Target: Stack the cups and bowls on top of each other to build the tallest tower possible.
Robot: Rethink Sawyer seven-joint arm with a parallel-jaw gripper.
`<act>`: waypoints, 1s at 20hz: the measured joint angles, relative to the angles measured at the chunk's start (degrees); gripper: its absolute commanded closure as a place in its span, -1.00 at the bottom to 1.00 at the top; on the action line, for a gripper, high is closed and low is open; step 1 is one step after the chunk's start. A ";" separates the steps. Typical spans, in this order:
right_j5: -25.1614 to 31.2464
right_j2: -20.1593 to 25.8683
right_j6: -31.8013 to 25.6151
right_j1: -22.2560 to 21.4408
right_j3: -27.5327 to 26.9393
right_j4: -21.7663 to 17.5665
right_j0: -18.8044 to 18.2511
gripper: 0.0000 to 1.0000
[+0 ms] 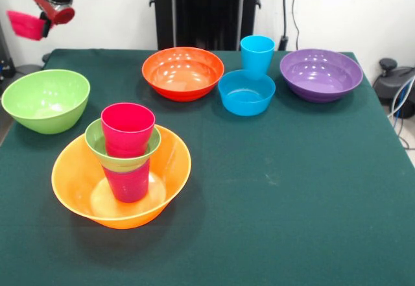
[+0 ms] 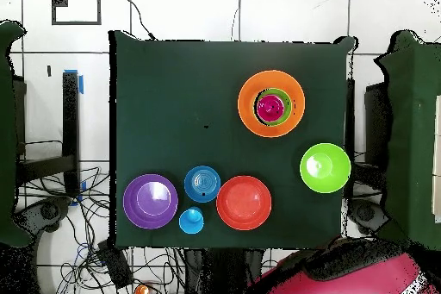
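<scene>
The tower stands in the large orange bowl (image 1: 78, 182) (image 2: 250, 105) at the front left. A purple-magenta cup (image 1: 130, 183) stands in it and carries the small lime green bowl (image 1: 97, 144). The red-pink cup (image 1: 128, 129) sits in that bowl. My gripper (image 1: 40, 25) hangs low above the table's far left corner. It is shut on a pink-red thing (image 1: 21, 24) that looks like the small bowl held on edge. The sky blue cup (image 1: 257, 54) (image 2: 191, 220) stands behind the small blue bowl (image 1: 246, 93) (image 2: 202, 184).
The large red-orange bowl (image 1: 183, 72) (image 2: 244, 203), the purple bowl (image 1: 321, 74) (image 2: 150, 201) and the large lime green bowl (image 1: 45, 99) (image 2: 325, 167) stand on the green tablecloth (image 1: 292, 189). The black pedestal (image 1: 204, 10) is at the far edge. Cables (image 1: 399, 98) lie off the right edge.
</scene>
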 measured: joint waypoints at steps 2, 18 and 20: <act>-0.07 0.01 0.00 -0.09 0.00 0.00 0.00 1.00; 27.96 6.73 -0.01 -9.38 -0.85 -3.08 -0.99 1.00; 35.38 8.47 -0.03 -11.00 -1.28 -3.60 -1.13 1.00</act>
